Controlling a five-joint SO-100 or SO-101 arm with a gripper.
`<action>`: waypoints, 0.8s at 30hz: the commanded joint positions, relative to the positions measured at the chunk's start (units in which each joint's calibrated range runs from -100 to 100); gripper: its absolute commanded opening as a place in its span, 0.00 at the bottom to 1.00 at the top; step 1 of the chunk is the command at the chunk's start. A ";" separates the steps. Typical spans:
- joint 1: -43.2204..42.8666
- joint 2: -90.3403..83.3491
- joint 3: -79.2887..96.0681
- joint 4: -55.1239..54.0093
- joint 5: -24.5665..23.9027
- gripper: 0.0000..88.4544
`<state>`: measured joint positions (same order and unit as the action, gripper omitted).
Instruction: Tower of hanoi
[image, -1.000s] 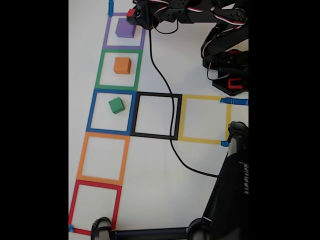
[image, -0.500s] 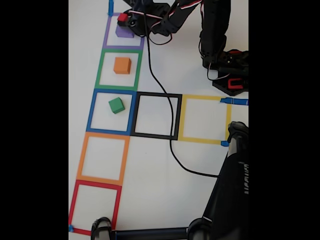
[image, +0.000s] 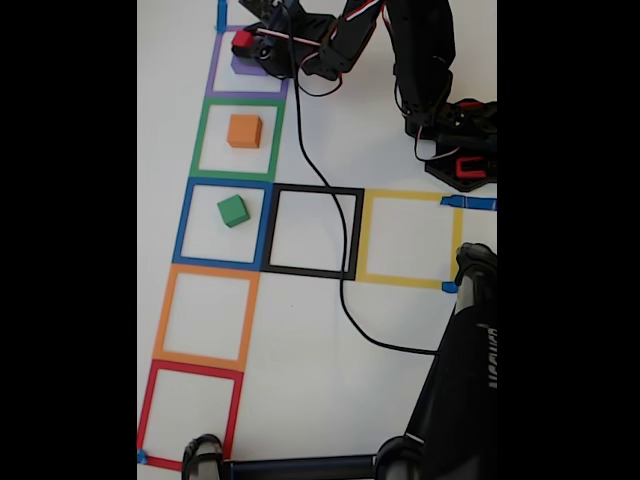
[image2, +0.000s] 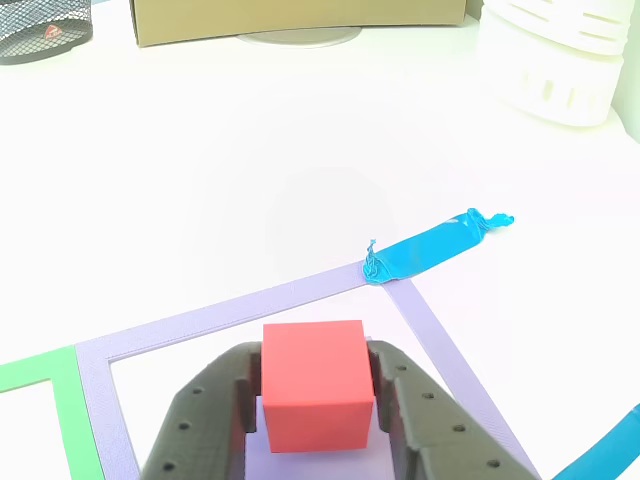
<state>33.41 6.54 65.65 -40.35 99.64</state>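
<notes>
Two dark fingers (image2: 400, 410) clamp the small red cube (image2: 316, 385) by its flat opposite sides, directly over the purple cube (image: 245, 66) inside the purple tape square (image: 214, 72); it looks light, rigid and smooth.

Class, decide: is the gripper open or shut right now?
Shut on the red cube: the gripper fingers press both its sides.

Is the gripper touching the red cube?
Touching: in the other view, the gripper has both fingers pressed against the sides of the red cube.
</notes>
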 joint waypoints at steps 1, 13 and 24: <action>1.68 0.20 -0.19 -2.41 0.36 0.02; 2.25 1.09 0.90 -4.19 0.36 0.24; 1.87 -3.68 0.53 -1.52 0.36 0.28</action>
<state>34.82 8.40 66.53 -43.89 100.00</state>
